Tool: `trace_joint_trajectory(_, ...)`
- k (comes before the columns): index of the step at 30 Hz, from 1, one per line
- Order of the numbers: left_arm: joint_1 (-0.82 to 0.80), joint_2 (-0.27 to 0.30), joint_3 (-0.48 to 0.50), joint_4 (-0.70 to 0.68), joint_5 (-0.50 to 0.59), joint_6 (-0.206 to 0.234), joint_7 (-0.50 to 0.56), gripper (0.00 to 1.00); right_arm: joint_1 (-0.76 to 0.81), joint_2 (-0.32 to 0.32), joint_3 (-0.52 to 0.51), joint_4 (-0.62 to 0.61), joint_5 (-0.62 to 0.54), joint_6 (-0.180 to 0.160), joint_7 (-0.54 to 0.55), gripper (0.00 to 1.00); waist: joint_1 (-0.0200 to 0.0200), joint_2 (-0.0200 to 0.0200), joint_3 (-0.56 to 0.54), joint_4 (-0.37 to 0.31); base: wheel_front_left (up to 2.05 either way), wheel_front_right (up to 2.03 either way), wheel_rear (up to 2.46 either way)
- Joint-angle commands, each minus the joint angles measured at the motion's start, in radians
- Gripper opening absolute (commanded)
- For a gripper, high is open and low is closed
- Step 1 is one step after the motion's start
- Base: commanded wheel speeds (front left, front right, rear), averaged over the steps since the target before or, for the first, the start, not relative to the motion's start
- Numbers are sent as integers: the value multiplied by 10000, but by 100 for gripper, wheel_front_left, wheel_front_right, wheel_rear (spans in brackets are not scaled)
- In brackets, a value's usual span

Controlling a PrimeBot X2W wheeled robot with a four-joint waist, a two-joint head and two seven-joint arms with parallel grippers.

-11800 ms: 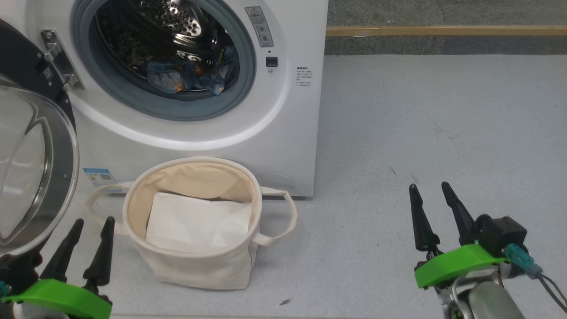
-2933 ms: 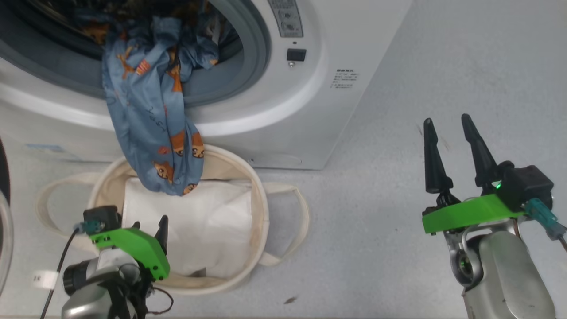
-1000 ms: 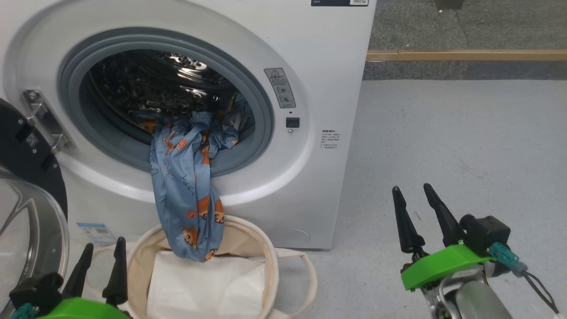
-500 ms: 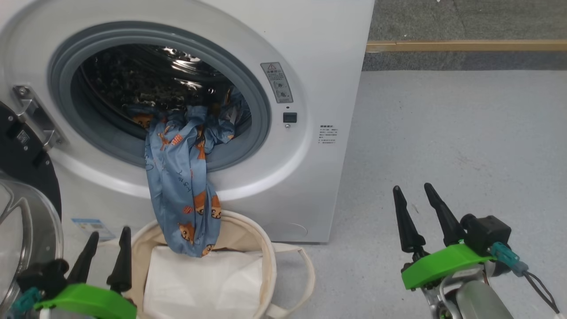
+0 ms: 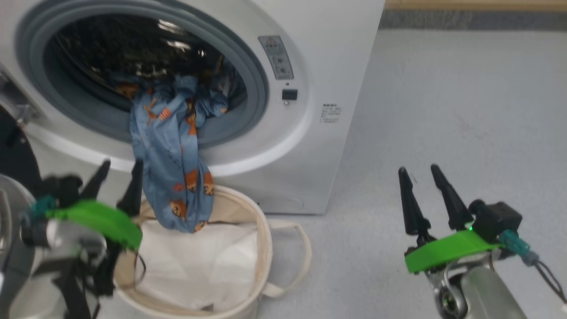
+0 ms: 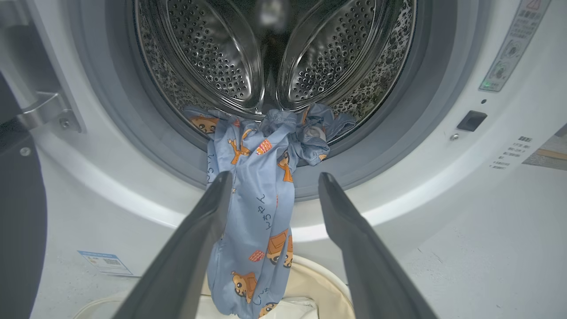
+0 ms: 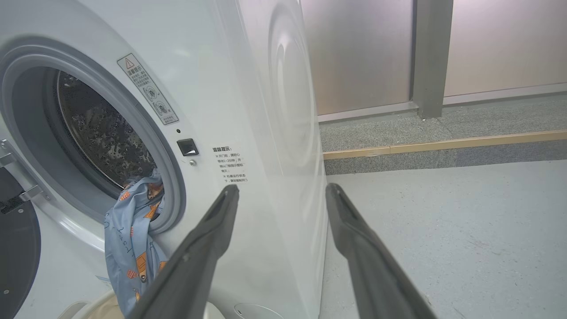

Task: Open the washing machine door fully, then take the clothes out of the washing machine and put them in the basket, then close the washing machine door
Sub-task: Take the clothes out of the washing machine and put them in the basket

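Note:
The white washing machine (image 5: 319, 53) stands with its round drum mouth uncovered. Its black-rimmed door (image 5: 12, 155) is swung wide at the far left. The blue bear-print clothes (image 5: 168, 155) spill from the drum over the grey ring, and the lower end hangs into the cream basket (image 5: 262, 230) in front. My left gripper (image 5: 122, 163) is open just left of the hanging garment. In the left wrist view its fingers (image 6: 195, 239) frame the clothes (image 6: 257, 204) without touching them. My right gripper (image 5: 418, 168) stands open and empty over the floor at the right.
A white liner sheet (image 5: 199, 261) lies in the basket. Bare grey floor (image 5: 443, 110) stretches right of the machine to a wooden strip (image 5: 474, 4). The door hinge bracket (image 6: 48, 110) juts out at the mouth's left. A blue sticker (image 6: 106, 262) sits low on the machine front.
My left gripper has moved forward from the bottom edge to beside the hanging garment. The head camera has tilted down and closer. The right gripper has kept its place, and the clothes now hang out of the drum into the basket.

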Motion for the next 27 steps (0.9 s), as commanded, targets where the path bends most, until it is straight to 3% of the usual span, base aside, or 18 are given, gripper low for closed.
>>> trace_joint_trajectory(1, -992, 290, 310, 153, 144, -119, 80, 100, -508, 28, 157, -450, -66, 75, -122, 100, 0, 0, 496, -101, 0, 0, 0)
trace_joint_trajectory(17, -5849, 148, -803, 4538, 525, -707, 412, 100, -1379, 28, -41, -1221, -91, 75, -122, 100, 0, 0, 2952, -655, 0, 0, 0)
trace_joint_trajectory(27, -7347, 114, -1853, 5452, -51, -730, 630, 100, -1637, 28, -48, -1408, -112, 75, -122, 100, 0, 0, 3846, -771, 0, 0, 0)
